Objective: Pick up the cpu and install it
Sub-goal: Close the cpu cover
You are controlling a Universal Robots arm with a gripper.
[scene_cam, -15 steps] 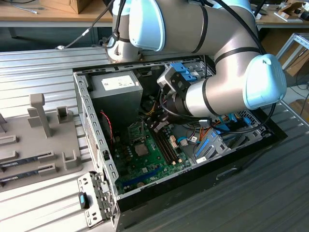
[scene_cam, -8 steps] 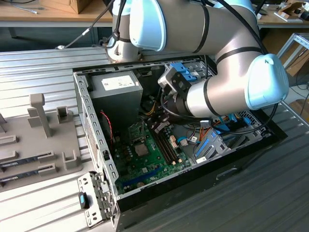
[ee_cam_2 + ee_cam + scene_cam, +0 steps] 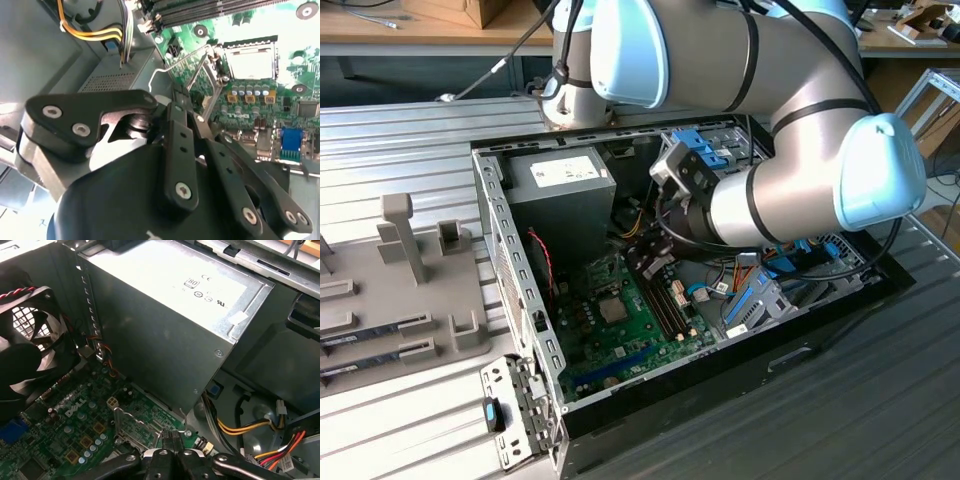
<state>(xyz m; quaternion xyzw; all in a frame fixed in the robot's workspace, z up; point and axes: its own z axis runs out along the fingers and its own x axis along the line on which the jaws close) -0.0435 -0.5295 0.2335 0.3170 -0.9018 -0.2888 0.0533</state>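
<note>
- Silvery cpu seated in socket on board, just beyond claw tips, apart from them.
- Black claw clenched, nothing grasped, beside raised socket lever.
- Grey supply box looming behind.

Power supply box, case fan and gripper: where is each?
power supply box point(image 3: 165, 330), first wrist view, on its broad grey side.
case fan point(image 3: 25, 347), first wrist view, on a blade.
gripper point(image 3: 182, 100), second wrist view, at its fingertips.

The arm is showing silver-grey tubes, pale blue joint caps and black bands; the gripper is showing black linked fingers studded with silver screws
</note>
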